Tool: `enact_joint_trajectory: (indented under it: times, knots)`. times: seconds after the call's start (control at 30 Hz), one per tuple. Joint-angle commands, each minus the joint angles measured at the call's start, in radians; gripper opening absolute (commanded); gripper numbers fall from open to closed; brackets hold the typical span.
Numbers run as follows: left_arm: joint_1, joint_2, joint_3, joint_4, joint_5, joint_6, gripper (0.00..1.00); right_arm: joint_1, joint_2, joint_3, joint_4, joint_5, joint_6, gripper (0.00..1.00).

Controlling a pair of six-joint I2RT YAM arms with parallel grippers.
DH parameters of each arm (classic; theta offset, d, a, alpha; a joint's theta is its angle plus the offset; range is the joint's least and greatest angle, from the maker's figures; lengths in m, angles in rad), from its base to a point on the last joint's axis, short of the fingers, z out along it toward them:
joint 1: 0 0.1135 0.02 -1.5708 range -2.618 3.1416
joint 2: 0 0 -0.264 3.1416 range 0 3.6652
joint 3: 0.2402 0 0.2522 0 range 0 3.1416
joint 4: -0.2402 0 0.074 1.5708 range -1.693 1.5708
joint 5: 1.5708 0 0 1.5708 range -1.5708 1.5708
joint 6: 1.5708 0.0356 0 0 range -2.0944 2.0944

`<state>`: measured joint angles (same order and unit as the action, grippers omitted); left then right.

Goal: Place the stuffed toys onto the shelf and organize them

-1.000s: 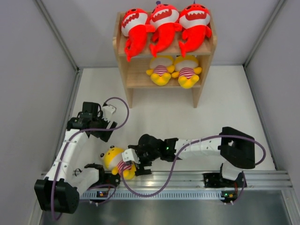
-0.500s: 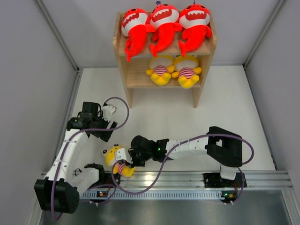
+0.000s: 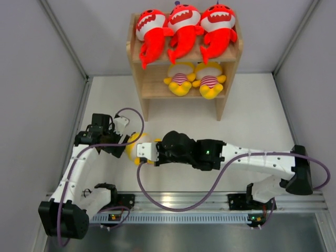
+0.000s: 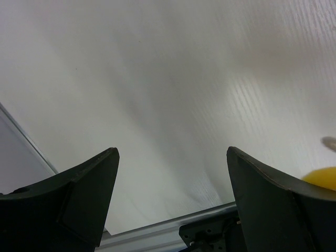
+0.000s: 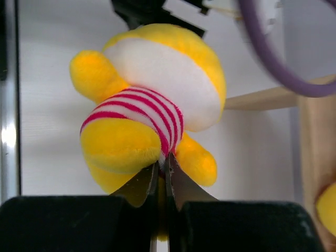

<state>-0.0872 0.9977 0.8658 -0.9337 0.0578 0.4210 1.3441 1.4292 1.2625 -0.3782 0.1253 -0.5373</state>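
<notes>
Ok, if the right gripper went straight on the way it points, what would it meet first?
Probably the left gripper: the right gripper, shut on the yellow striped toy, points left toward it. Heights are unclear from above.

three red sharks (image 3: pixel 150 27) (image 3: pixel 183 21) (image 3: pixel 218 22) lie side by side atop the wooden shelf (image 3: pixel 144 105), two yellow striped toys (image 3: pixel 180 79) (image 3: pixel 209 80) sit on its lower tier, and a third yellow toy (image 5: pixel 157 89) is pinched by its underside in the right gripper (image 5: pixel 163 173) jaws.

A white table (image 3: pixel 252 121) lies between grey walls (image 3: pixel 37 79), a metal rail (image 3: pixel 304 202) along its near edge.
</notes>
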Motion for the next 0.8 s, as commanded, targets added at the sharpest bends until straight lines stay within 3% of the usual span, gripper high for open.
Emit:
enact_joint_trajectory:
  times: [0.0, 0.23, 0.43, 0.6, 0.77]
  knots:
    - [0.004, -0.01, 0.03, 0.032, -0.013, -0.005, 0.9, -0.031, -0.009, 0.135, -0.109, 0.212, -0.076, 0.0]
    - [0.004, -0.018, 0.022, 0.03, -0.009, -0.004, 0.9, -0.149, 0.105, 0.415, -0.218, 0.322, -0.049, 0.0]
    - [0.004, -0.018, 0.019, 0.033, -0.021, -0.002, 0.9, -0.161, 0.112, 0.425, -0.232, 0.347, -0.036, 0.0]
    - [0.006, -0.007, 0.027, 0.03, -0.016, -0.005, 0.89, -0.181, 0.125, 0.426, -0.128, 0.332, -0.091, 0.0]
    - [0.006, -0.016, 0.019, 0.032, -0.023, -0.005, 0.89, -0.241, 0.241, 0.563, -0.165, 0.27, -0.095, 0.0]
